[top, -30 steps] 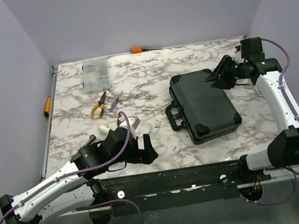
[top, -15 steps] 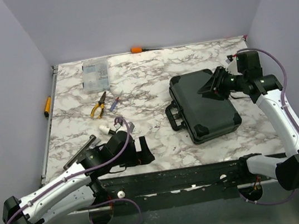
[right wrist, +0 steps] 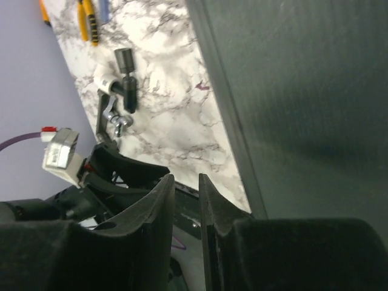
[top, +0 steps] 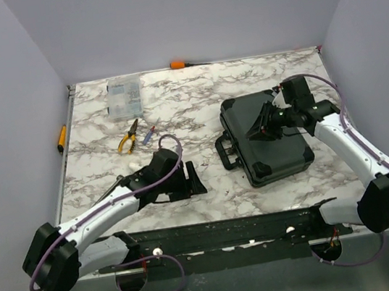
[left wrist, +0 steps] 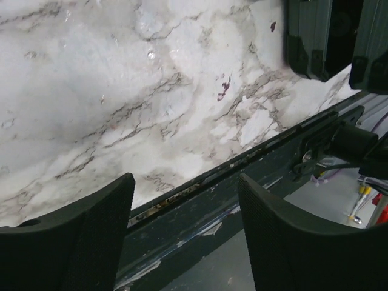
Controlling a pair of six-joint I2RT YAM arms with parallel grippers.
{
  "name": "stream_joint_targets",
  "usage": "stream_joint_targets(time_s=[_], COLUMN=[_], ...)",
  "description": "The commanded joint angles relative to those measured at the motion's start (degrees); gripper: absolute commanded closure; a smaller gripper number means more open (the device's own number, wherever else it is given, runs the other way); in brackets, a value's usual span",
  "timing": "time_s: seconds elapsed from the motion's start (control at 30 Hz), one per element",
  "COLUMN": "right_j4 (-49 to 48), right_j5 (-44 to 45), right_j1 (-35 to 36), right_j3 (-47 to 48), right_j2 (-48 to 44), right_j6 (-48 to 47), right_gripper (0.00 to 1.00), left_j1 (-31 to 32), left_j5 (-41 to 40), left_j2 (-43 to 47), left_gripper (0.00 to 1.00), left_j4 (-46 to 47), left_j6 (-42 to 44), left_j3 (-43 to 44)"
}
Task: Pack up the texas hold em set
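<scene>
The black hard case (top: 271,141) of the texas hold em set lies shut at the right middle of the table, its handle (top: 225,152) toward the left. Chips, cards, discs and dice are out of view. My right gripper (top: 257,130) hovers over the lid, pointing left. In the right wrist view the lid (right wrist: 303,91) fills the right side, and the right gripper (right wrist: 187,179) has only a narrow gap between its jaws, with nothing in it. My left gripper (top: 192,179) stands open and empty near the table's front edge, left of the case. Between its fingers (left wrist: 185,182) I see the table rim; the case corner (left wrist: 315,36) shows at top right.
Yellow-handled pliers (top: 129,137) and a small red-and-blue item (top: 150,133) lie left of centre. A clear plastic parts box (top: 123,97) sits at the back left. An orange-handled screwdriver (top: 179,64) lies along the back edge, another orange tool (top: 61,137) on the left edge. A white-and-black fitting (right wrist: 118,79) lies by the left arm.
The left arm has swung right and farther onto the table, its jaws narrowing somewhat. The right gripper has moved left from the case's far right corner over the lid, its jaws closing in.
</scene>
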State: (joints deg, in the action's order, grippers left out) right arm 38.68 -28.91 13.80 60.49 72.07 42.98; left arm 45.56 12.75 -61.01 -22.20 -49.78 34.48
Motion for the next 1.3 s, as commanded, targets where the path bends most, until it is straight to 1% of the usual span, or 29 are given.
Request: stream_joint_targets(time_s=[0.0, 0.1, 0.2, 0.27, 0.4, 0.57, 0.67, 0.83, 1.1, 1.2, 1.27], right_j4=[0.3, -2.1, -2.3, -2.1, -2.0, -6.6, -7.3, -8.9, -7.5, -6.7, -6.3], right_j5=[6.5, 8.1, 9.4, 10.3, 11.9, 14.2, 15.4, 16.8, 17.3, 17.2, 17.1], right_j1=[0.0, 0.0, 0.0, 0.0, 0.0, 0.0, 0.0, -0.1, 0.0, -0.1, 0.0], right_j3=[2.5, 1.1, 0.9, 1.4, 2.4, -1.7, -4.6, -8.6, -8.8, -8.3, -8.1], right_j2=[3.3, 4.7, 7.8, 9.6, 12.2, 15.5, 17.7, 18.4, 19.7, 19.8, 19.9], right_j6=[-2.7, -2.5, -3.0, -4.1, -5.8, -5.6, -6.1, -6.7, -9.1, -9.7, -10.0], right_gripper=[0.75, 0.77, 0.79, 0.80, 0.81, 0.83, 0.84, 0.85, 0.85, 0.85, 0.85], left_j1=[-1.9, -2.3, -3.2, -3.9, -4.9, -5.8, -7.0, -9.2, -9.8, -9.8, -9.8], left_j5=[4.7, 4.7, 6.0, 6.8, 7.9, 8.6, 9.8, 10.8, 11.9, 12.3, 12.4], left_j2=[-7.2, -10.8, -13.8, -15.4, -18.8, -23.7, -26.4, -30.8, -37.5, -39.6, -40.8], left_gripper=[0.35, 0.39, 0.50, 0.52, 0.62, 0.65, 0.69, 0.76, 0.83, 0.88, 0.89], left_j4=[5.6, 6.3, 7.2, 7.5, 8.1, 9.0, 9.0, 8.8, 8.8, 8.9, 9.1], left_j6=[2.5, 2.4, 2.5, 2.8, 3.3, 3.5, 3.9, 4.4, 5.1, 4.9, 4.6], left_j3=[6.1, 7.8, 8.8, 9.6, 11.7, 14.6, 17.0, 20.7, 25.4, 27.2, 28.2])
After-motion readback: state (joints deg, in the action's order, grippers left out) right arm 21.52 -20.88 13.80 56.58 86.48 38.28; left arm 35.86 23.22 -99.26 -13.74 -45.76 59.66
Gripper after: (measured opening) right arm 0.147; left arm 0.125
